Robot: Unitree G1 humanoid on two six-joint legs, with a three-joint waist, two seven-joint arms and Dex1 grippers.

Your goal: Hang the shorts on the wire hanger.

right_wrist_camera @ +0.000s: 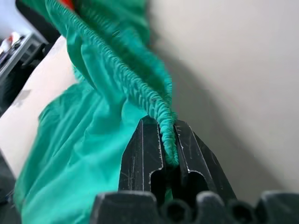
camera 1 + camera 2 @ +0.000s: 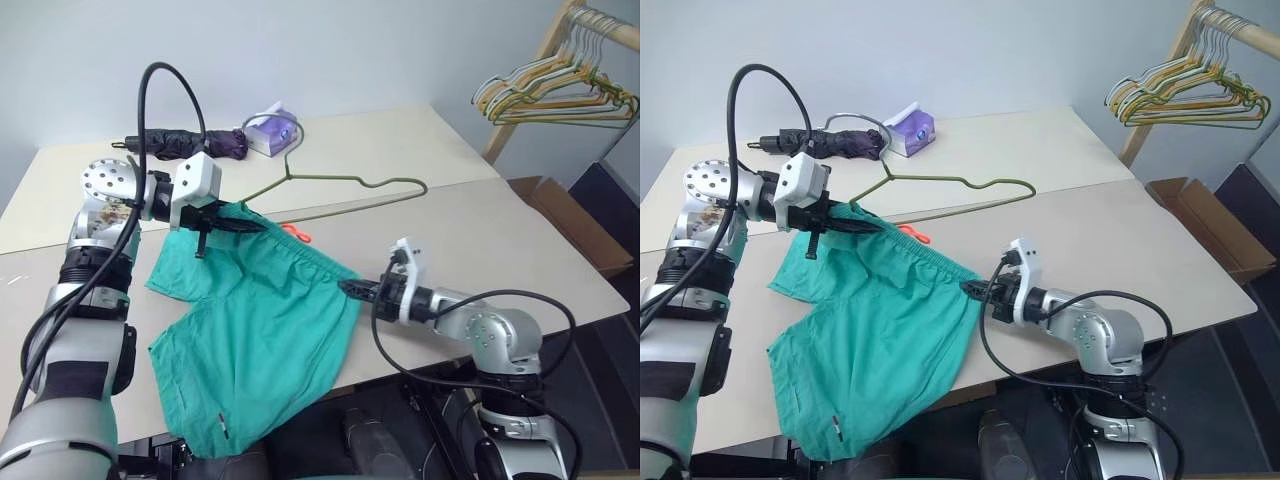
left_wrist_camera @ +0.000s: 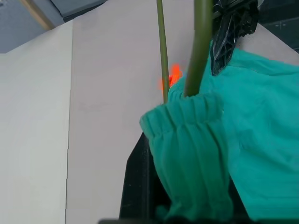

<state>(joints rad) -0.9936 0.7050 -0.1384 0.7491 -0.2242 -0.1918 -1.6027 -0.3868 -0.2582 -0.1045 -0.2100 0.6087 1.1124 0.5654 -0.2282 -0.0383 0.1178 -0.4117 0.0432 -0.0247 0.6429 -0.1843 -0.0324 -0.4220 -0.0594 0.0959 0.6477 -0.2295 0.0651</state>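
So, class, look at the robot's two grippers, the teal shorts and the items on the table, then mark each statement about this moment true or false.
1. The right gripper is shut on the waistband of the shorts. True.
2. The left gripper is open and holds nothing. False: it is shut on the other end of the waistband.
3. The wire hanger hangs on the rack with the other hangers. False: it is at the table, one end beside the left gripper and the shorts.
4. A folded dark umbrella lies at the table's far side. True.
5. The shorts' legs hang over the table's near edge. True.
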